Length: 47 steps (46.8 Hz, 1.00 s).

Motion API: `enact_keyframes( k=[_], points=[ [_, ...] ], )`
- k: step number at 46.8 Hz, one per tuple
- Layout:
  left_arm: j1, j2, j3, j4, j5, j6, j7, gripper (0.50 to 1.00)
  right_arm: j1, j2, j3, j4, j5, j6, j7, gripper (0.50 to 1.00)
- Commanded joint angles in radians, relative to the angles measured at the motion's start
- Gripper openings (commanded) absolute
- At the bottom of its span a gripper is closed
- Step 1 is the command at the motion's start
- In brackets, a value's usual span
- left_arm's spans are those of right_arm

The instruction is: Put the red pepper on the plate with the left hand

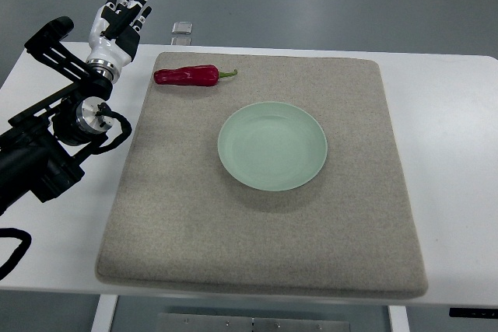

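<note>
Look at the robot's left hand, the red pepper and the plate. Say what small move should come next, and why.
Probably the left hand should swing right and lower over the red pepper. Its fingers are spread and hold nothing, and it sits left of and beyond the pepper, not touching it. The pepper lies on the mat near its far left corner, apart from the empty plate, so a grasp must come first.

No text, label, brand, number or sign can be read, none on the plate [272,145], none on the mat [179,215], none on the table [451,130]; none made out on the arm [47,138].
</note>
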Motion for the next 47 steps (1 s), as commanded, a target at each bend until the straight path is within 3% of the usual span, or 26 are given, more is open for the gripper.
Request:
enact_keyframes(
  k=[1,32,47],
  points=[
    [0.003,-0.002,0.0,0.0,0.0,0.001,0.0,0.999,0.0,0.0,0.0,0.0,0.0,0.0,0.0,0.928],
    [-0.003,-0.003,-0.002,0.0,0.001,-0.002,0.0,0.999,0.0,0.0,0.0,0.0,0.0,0.0,0.0,0.928],
    [-0.011,0.0,0.01,0.026,0.081,-0.066,0.002,0.996,0.0,0.0,0.0,0.0,0.0,0.0,0.0,0.928]
  ],
)
